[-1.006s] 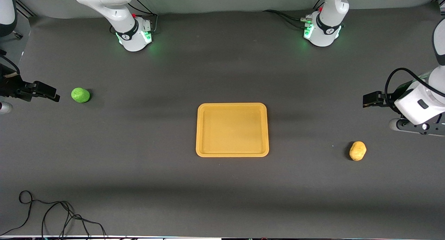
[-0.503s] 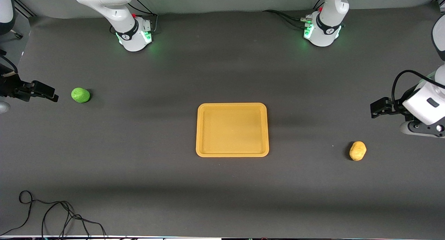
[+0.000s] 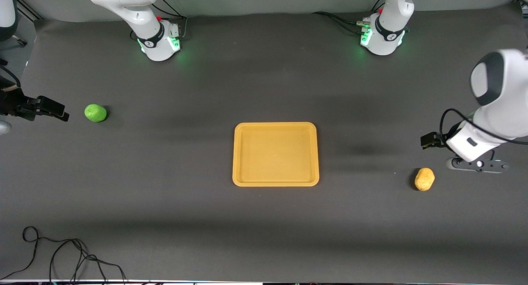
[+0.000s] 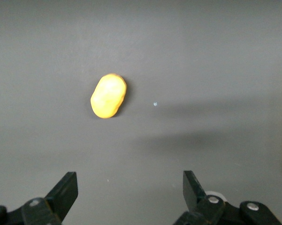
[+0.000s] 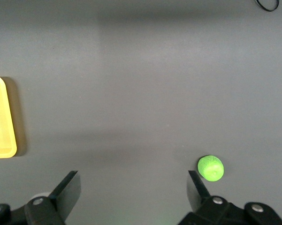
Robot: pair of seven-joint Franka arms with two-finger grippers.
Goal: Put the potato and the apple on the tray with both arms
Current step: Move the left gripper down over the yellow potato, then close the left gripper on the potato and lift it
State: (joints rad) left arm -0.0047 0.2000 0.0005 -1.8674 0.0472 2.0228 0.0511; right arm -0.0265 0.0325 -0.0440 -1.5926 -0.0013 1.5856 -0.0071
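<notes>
Left pincer (image 3: 430,140) hangs above the tabletop (image 3: 165,219) at the left arm's end, close to the potato (image 3: 424,179) but not over it; its wrist view shows both fingers (image 4: 65,193) spread wide apart with nothing between them. That potato is the task thing nearest the front camera: a small yellow-tan oval with a slightly bumpy skin, lying on its side on bare tabletop, well apart from the tray (image 3: 275,182). To take it well, the left arm would probably do best to centre the open fingers over the lump, turn them so they close across its narrow width and not along its length, then come straight down before closing, since a rounded thing like this may roll if only one finger touches it first.

Farther from the camera, the tray sits in the middle of the tabletop, a flat yellow-orange rectangle with rounded corners and a low rim, holding nothing.

Farther still, at the right arm's end, the apple (image 3: 95,112) rests on the tabletop, a bright green, slightly wrinkled ball about the potato's size. The right pincer (image 3: 53,108) hovers just beside it, its fingers (image 5: 68,190) also wide apart and empty. It likewise needs to centre over the ball before descending.
</notes>
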